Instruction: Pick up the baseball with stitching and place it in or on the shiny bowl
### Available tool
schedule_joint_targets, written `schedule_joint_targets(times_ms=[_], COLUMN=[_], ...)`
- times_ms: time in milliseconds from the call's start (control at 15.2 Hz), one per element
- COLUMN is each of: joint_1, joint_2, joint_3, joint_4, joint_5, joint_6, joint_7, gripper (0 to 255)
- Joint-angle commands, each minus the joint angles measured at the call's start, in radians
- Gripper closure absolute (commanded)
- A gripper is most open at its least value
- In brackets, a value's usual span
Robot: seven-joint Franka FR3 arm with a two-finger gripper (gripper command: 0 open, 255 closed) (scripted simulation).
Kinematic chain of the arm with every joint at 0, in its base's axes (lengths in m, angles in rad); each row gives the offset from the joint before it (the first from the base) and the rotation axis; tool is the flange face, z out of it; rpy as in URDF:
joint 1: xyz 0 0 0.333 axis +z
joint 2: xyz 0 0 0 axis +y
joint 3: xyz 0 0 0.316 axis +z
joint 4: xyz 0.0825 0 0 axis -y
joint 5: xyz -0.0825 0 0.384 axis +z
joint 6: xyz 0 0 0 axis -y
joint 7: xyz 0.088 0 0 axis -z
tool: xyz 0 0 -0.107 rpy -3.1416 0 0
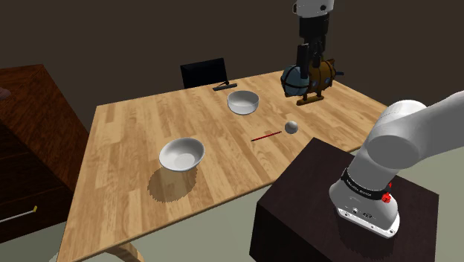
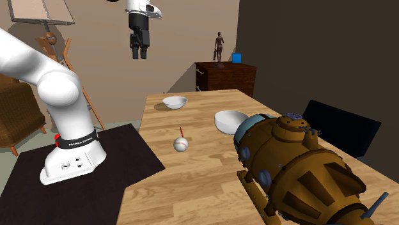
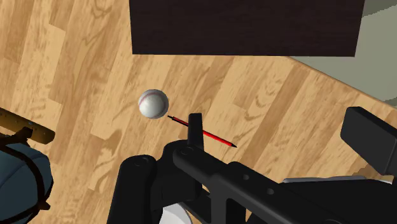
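A white baseball (image 1: 292, 127) with red stitching lies on the wooden table (image 1: 134, 126) close to the stand; it also shows as the baseball (image 2: 181, 144) and the baseball (image 3: 153, 103). My gripper (image 1: 312, 56) hangs high above the table, open and holding nothing, well above the ball. From the other side the gripper (image 2: 139, 51) is up near the ceiling. In the wrist view the gripper (image 3: 283, 127) has its fingers wide apart, the ball off to one side of them. Two pale glossy bowls stand on the table: one bowl (image 1: 243, 102) near the ball, another bowl (image 1: 181, 154) farther along.
A red pencil (image 1: 266, 135) lies beside the ball. A brass and blue submarine model (image 1: 308, 78) stands at the table's end, off to one side of the gripper. A black chair (image 1: 204, 73) is behind the table; a dark dresser (image 2: 225, 77) beyond it. The dark stand (image 1: 334, 216) abuts the table.
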Motion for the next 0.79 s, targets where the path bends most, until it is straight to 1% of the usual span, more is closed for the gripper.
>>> schedule_joint_targets(times_ms=[0,396,726], joint_1=[0.0,-0.025,-0.056], joint_2=[0.0,-0.003,0.045], joint_3=[0.0,-0.048,-0.093], joint_4=[0.0,-0.19,-0.315], joint_5=[0.0,-0.059,-0.117], joint_6=[0.0,0.218,0.42], joint_7=[0.0,-0.032,-0.053], gripper=[0,0,0])
